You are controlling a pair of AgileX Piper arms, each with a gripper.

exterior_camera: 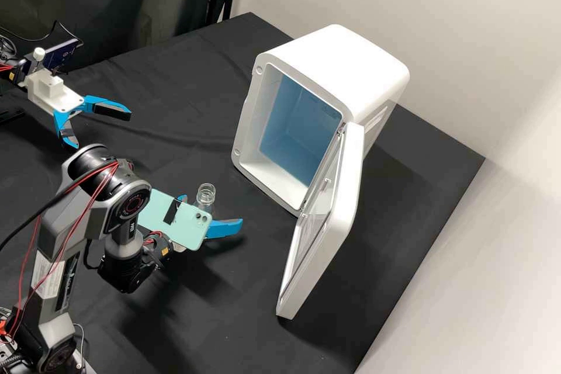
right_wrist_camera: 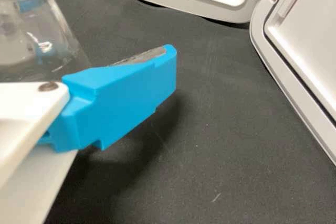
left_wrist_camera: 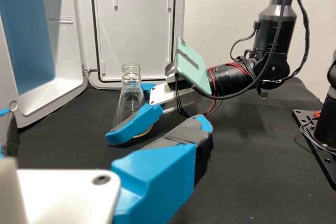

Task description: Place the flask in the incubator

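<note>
— Is the flask [exterior_camera: 205,194] in yet?
— No; it stands upright on the bench [exterior_camera: 193,87] before the open incubator [exterior_camera: 350,64]; the right hand [exterior_camera: 211,211] straddles it, fingers apart; the left hand [exterior_camera: 100,128] gapes, well apart; gripping, lifting and placing remain.

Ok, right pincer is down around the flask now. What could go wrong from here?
1. The right pincer straddles the glass flask low on its sloped wall, jaws not yet closed. The smooth cone may slide or tip as they close.
2. The incubator has a thick front rim, so a low carry may catch on it.
3. Its open door stands beside the likely path, and the wrist could clip it.
</note>
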